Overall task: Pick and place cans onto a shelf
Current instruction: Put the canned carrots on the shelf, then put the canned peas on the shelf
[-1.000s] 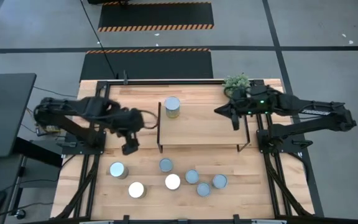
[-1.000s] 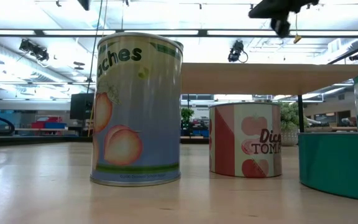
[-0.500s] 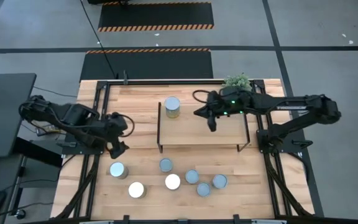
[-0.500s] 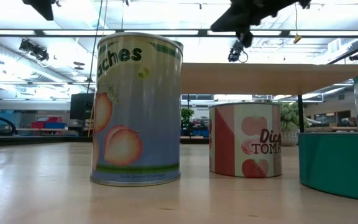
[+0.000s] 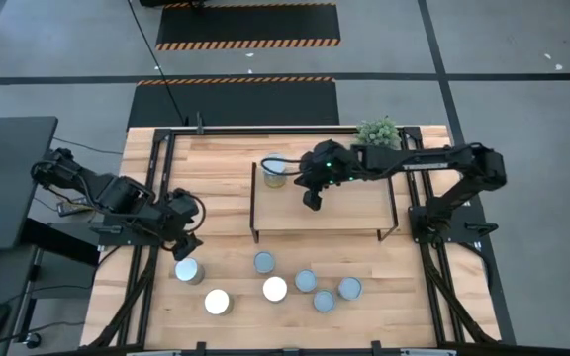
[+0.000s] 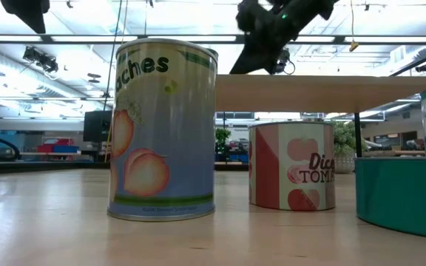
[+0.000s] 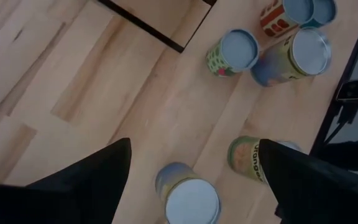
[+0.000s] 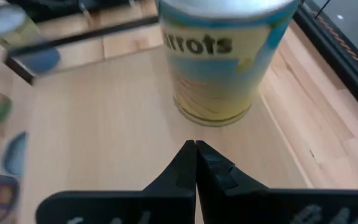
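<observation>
Several cans stand upright on the table in front of the shelf, among them one at the near left (image 5: 188, 270), a white-topped one (image 5: 217, 302) and a group (image 5: 306, 281). One yellow can (image 5: 276, 170) stands on the light-wood shelf (image 5: 354, 208), near its far left corner. My left gripper (image 5: 184, 245) hangs open above the near-left can (image 7: 191, 199), touching nothing. My right gripper (image 5: 310, 201) is shut and empty over the shelf, just right of the yellow can (image 8: 219, 62). In the low view a peach can (image 6: 165, 129) and a tomato can (image 6: 291, 166) stand in front.
A small green plant (image 5: 376, 130) stands at the table's far right by the shelf. A black frame rail (image 5: 265, 130) runs along the far edge. A teal can (image 6: 405, 185) stands close at the right of the low view. Bare wood lies left of the shelf.
My right gripper has gone toward the table's left edge across the shelf, from its right end to a spot close beside the yellow can. My left gripper has drawn back toward the table's left and near edges, ending above the near-left can.
</observation>
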You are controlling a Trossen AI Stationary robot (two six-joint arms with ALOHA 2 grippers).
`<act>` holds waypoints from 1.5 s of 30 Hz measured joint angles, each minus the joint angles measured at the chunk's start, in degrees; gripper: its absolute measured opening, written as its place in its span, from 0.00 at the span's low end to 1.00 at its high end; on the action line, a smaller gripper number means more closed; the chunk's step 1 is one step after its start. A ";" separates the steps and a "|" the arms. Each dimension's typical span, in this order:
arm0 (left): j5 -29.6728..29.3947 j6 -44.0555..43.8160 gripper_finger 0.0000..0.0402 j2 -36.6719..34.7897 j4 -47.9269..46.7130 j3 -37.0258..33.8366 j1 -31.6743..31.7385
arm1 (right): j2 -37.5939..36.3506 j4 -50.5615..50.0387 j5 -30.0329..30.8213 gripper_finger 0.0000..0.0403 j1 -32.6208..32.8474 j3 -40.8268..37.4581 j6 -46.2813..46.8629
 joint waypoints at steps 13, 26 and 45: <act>0.00 -2.75 0.89 -0.01 0.02 0.00 -1.25 | 3.93 5.64 0.26 0.01 -1.19 0.40 -2.91; 1.71 -3.08 0.89 -0.01 0.43 0.02 -1.22 | 4.01 6.69 -0.59 0.01 0.18 0.37 -5.67; 14.42 4.99 0.89 10.48 -10.17 0.04 -5.39 | -10.93 0.26 4.61 0.01 5.40 0.32 -4.73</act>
